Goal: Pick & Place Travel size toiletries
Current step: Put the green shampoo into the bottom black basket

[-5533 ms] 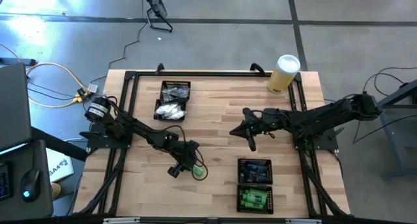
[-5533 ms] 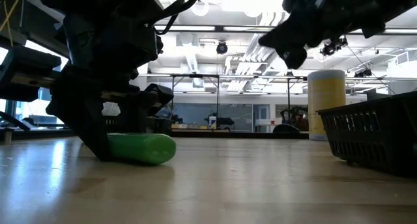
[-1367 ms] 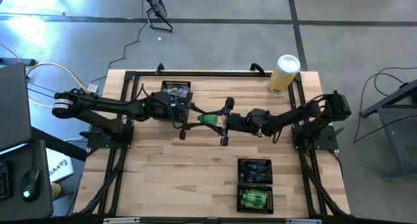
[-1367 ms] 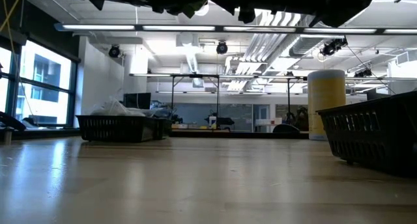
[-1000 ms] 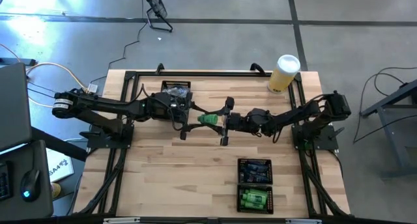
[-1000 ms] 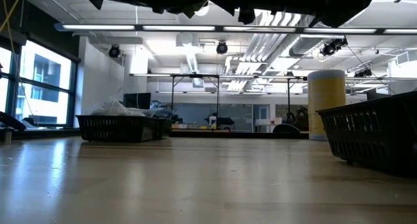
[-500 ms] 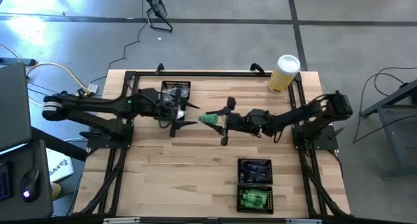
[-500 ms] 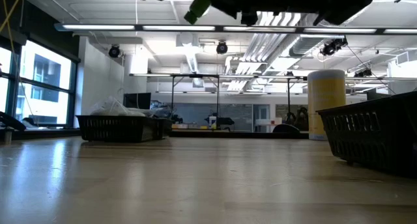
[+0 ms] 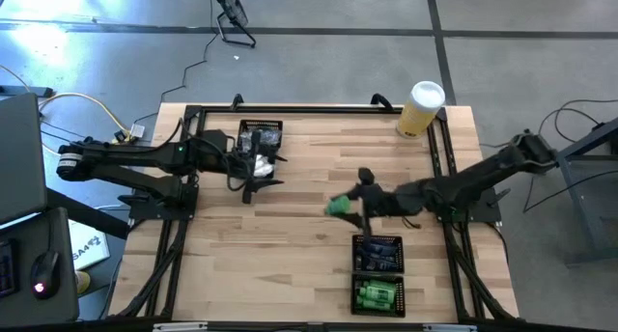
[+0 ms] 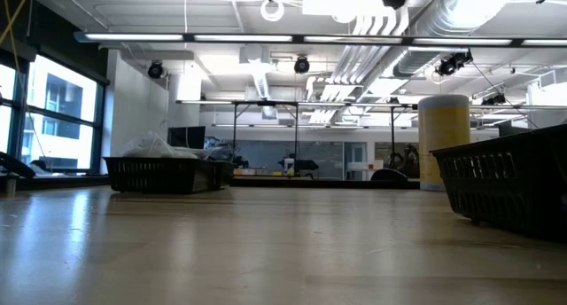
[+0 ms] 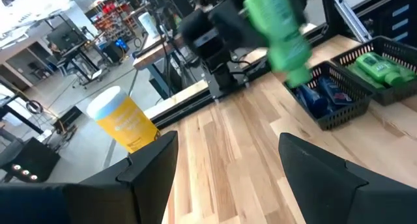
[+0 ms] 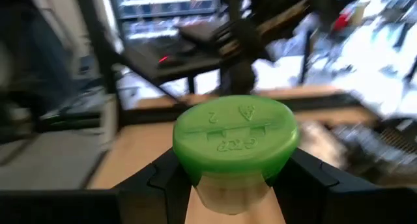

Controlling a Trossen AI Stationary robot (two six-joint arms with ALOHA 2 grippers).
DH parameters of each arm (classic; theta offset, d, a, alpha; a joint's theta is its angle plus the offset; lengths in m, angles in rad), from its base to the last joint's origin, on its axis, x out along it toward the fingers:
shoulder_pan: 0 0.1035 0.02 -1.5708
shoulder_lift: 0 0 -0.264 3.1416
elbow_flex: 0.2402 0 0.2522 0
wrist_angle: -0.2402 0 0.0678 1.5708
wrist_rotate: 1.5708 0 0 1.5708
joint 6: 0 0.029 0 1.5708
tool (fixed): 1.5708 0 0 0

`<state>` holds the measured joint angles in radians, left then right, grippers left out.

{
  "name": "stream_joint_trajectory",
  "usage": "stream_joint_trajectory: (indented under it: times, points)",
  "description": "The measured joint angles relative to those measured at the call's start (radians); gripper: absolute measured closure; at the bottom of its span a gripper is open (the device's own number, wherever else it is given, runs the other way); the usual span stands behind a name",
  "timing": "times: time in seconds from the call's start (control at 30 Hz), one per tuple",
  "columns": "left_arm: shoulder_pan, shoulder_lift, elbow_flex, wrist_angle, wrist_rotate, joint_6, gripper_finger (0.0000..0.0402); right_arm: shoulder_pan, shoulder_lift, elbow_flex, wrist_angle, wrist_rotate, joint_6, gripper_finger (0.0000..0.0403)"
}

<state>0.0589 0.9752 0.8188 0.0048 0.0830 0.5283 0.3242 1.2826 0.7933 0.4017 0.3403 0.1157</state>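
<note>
Light wooden plank table (image 9: 309, 235) with a black frame, grey concrete floor around it, and a big lab hall with ceiling lights past the far edge. The right gripper (image 9: 350, 205) is clamped on a bright green little plastic bottle (image 9: 338, 207), held up off the wood, just up-table of the black mesh tray (image 9: 378, 272) with more green bottles. The left gripper (image 9: 253, 184) is spread wide and empty, beside the other black mesh tray (image 9: 257, 149).
</note>
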Motion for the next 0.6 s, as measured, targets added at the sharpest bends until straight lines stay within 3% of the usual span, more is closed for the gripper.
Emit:
stream_joint_trajectory:
  times: [0.23, 0.6]
  points:
    - [0.0, 0.003, 0.0, -0.016, -0.016, 0.0, 0.0142, 0.164, -0.083, 0.0, -0.279, 0.0, 0.298, 0.0231]
    - [0.0, 0.004, 0.0, -0.031, -0.019, 0.023, 0.0142, 0.386, -0.067, 0.0, -0.586, -0.067, 0.85, 0.0231]
